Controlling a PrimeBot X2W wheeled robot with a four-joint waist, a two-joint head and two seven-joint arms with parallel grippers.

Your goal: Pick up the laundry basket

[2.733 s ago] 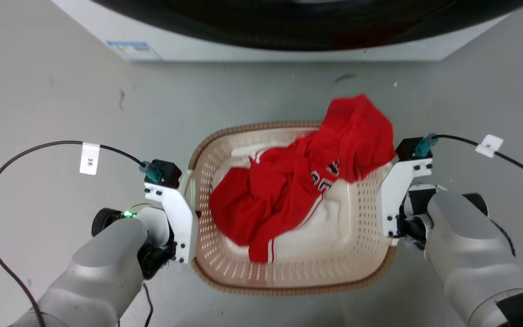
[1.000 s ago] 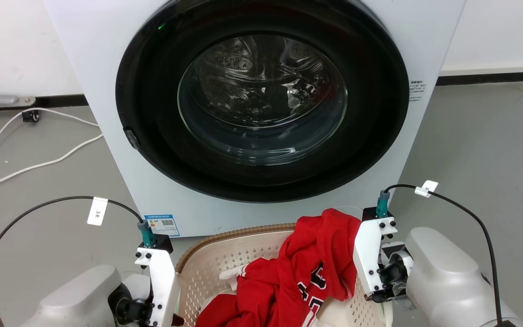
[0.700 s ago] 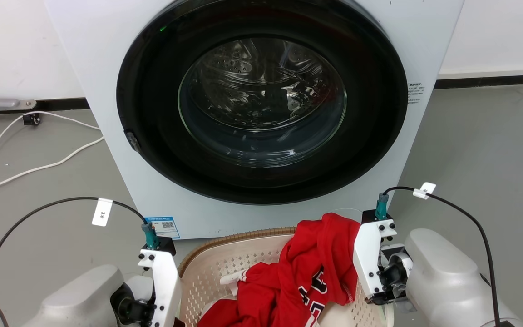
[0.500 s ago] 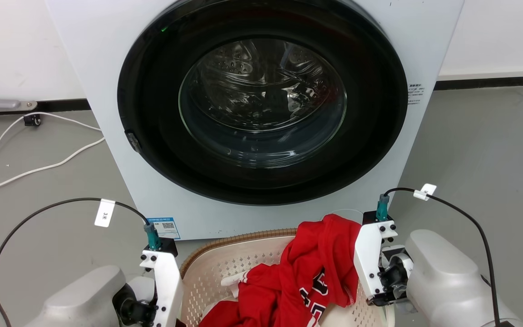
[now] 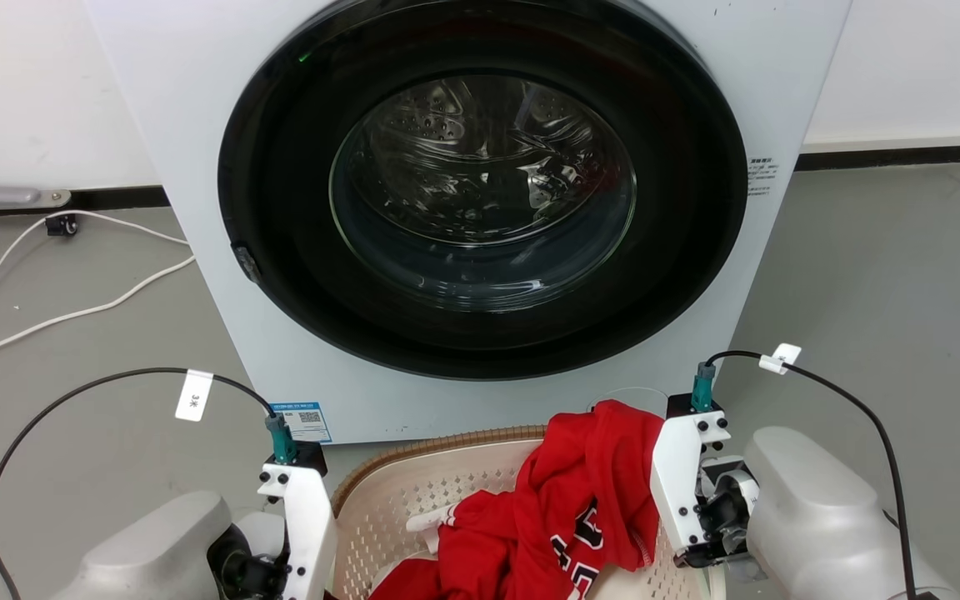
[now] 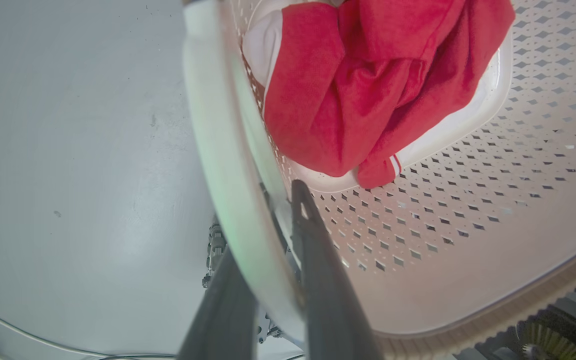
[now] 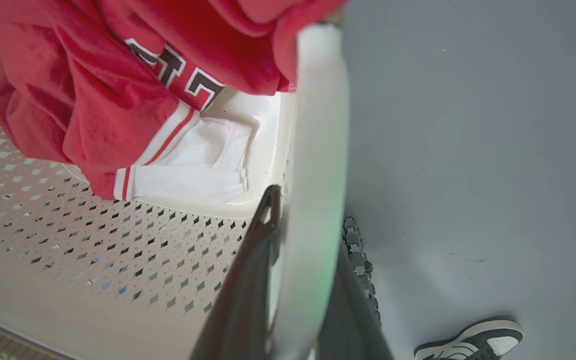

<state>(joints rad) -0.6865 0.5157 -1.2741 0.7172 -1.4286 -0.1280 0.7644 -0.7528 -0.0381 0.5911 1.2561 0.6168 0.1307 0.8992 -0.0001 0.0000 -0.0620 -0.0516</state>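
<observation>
A laundry room: front-loading washer (image 5: 480, 208) on grey floor (image 5: 880, 275).

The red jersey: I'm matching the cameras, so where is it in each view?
Head view: red jersey, bottom centre.
Left wrist view: red jersey, top centre-right.
Right wrist view: red jersey, top left.
Shared landmark: the perforated wall of the laundry basket.

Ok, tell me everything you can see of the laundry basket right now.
Cream-beige perforated plastic laundry basket, rounded-rectangular, with a brown woven-look rim and white loop handles. It is upright before the washer, between the arms. The left gripper is clamped on one handle, the right gripper on the other. A red garment and white cloth lie inside, the red one draping over the right rim.
</observation>
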